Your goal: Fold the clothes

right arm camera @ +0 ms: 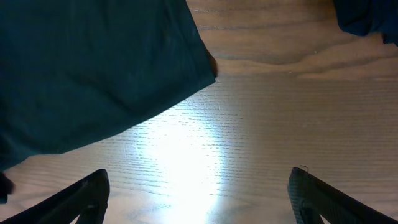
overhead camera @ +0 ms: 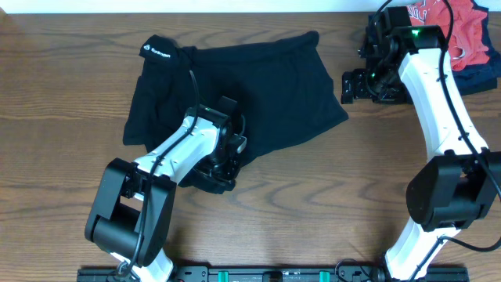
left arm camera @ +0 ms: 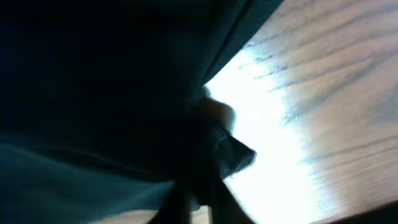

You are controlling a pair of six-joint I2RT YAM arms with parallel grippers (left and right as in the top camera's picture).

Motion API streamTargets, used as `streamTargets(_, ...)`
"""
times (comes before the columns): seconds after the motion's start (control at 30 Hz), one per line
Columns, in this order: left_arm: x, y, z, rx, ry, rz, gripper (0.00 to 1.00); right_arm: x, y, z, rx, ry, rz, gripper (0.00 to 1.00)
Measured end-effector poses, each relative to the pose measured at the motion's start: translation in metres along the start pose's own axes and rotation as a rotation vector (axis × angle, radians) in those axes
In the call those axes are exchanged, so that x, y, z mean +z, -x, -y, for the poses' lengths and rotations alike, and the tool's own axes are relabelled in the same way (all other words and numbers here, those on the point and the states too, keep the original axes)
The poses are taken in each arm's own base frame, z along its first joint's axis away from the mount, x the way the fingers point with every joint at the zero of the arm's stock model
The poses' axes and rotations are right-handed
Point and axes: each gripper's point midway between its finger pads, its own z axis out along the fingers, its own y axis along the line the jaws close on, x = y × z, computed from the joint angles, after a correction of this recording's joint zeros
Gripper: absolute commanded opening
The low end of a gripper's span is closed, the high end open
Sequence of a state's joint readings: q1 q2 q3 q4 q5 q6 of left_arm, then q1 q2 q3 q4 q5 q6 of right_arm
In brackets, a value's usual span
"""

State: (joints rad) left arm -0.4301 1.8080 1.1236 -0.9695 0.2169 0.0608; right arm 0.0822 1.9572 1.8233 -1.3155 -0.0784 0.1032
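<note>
The black garment [overhead camera: 235,86] lies spread on the wooden table, its small white logo [overhead camera: 156,52] at the far left corner. My left gripper [overhead camera: 223,168] is at the garment's near edge and is shut on a pinch of its fabric. In the left wrist view the dark cloth [left arm camera: 93,93] hangs over the narrow fingers [left arm camera: 199,205]. My right gripper [overhead camera: 346,86] is open and empty just right of the garment's right corner. In the right wrist view its fingers [right arm camera: 199,193] hover over bare wood, with the garment's corner [right arm camera: 93,62] at the upper left.
A red garment with white lettering [overhead camera: 462,31] lies on a dark navy folded garment [overhead camera: 477,74] at the far right corner, behind the right arm. A bit of the navy garment [right arm camera: 367,18] shows in the right wrist view. Bare wood lies along the table's front.
</note>
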Motion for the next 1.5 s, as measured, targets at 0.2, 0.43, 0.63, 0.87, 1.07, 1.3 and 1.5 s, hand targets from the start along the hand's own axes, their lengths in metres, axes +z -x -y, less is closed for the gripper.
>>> streamTargets(0.2, -0.003, -0.012, -0.011, -0.076, 0.017, -0.046, 0.06, 0.015, -0.015, 0.002, 0.004, -0.002, -0.061, 0.85)
streamTargets(0.43, -0.055, -0.002, -0.035, -0.176, 0.030, 0.104, 0.06, 0.059, -0.040, 0.003, 0.011, 0.017, -0.132, 0.84)
streamTargets(0.63, -0.107, -0.001, -0.040, -0.186, 0.046, 0.304, 0.06, 0.078, -0.028, -0.003, 0.004, 0.060, -0.061, 0.79)
streamTargets(0.87, -0.118, -0.003, -0.038, -0.181, 0.049, 0.345, 0.06, 0.096, -0.013, -0.006, 0.021, 0.083, 0.023, 0.56)
streamTargets(1.07, -0.118, -0.003, -0.038, -0.181, 0.050, 0.345, 0.06, 0.115, -0.019, -0.017, -0.002, 0.093, 0.041, 0.58)
streamTargets(1.3, -0.118, -0.003, -0.038, -0.181, 0.050, 0.345, 0.06, 0.127, -0.007, -0.037, -0.046, 0.113, 0.129, 0.57)
streamTargets(1.5, -0.118, -0.003, -0.038, -0.181, 0.050, 0.345, 0.06, 0.139, -0.016, -0.032, -0.036, 0.079, 0.128, 0.56)
